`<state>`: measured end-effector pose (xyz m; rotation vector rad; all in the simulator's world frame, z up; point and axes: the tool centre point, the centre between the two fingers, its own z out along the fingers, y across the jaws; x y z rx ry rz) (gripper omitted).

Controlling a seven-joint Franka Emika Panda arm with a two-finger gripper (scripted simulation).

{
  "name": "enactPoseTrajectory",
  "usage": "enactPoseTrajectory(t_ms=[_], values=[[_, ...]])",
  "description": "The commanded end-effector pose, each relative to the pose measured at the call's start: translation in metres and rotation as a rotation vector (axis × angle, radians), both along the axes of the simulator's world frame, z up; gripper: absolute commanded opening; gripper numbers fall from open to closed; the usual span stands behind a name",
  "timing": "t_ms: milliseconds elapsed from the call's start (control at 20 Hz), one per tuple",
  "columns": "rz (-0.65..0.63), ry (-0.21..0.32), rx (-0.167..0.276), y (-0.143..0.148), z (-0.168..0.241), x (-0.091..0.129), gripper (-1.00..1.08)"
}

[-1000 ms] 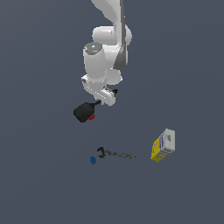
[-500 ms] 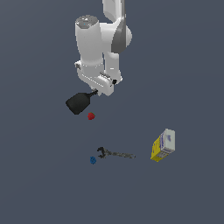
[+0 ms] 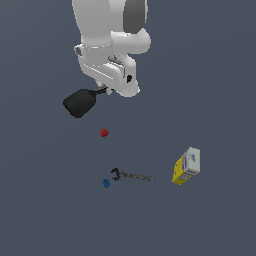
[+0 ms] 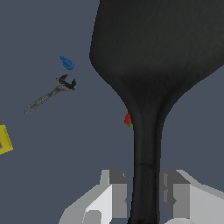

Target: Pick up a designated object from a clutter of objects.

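Observation:
The designated object, a black spatula-like utensil [image 3: 80,103] with a broad rounded head, hangs in the air well above the floor. My gripper [image 3: 102,90] is shut on its thin handle, which the white hand mostly hides in the exterior view. In the wrist view the utensil [image 4: 153,65] fills much of the picture, its handle clamped between my two fingers, gripper [image 4: 143,197]. Below lie the rest of the clutter: a dark-grey wrench [image 3: 131,175], a tiny blue piece [image 3: 106,183] and a yellow-and-white box [image 3: 187,165].
A small red strawberry [image 3: 104,132] rests on the dark floor under the lifted utensil; in the wrist view the strawberry [image 4: 127,119] peeks out beside the handle. The wrench [image 4: 49,94], blue piece [image 4: 67,62] and box [image 4: 3,139] also show there.
The arm has risen and drifted toward the exterior view's left, carrying the black utensil with it. The red strawberry, hidden behind the head a second ago, now lies exposed.

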<state>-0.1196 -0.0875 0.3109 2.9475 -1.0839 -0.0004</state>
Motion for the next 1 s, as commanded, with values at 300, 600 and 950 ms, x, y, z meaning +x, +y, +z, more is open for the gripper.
enactPoseTrajectory(t_ms=[300, 600, 950], values=[[0.0, -0.001, 0.001, -0.007, 0.068, 0.012, -1.0], [0.001, -0.001, 0.001, -0.011, 0.094, 0.018, -1.0], [0.001, -0.001, 0.001, -0.012, 0.104, 0.021, -1.0]])
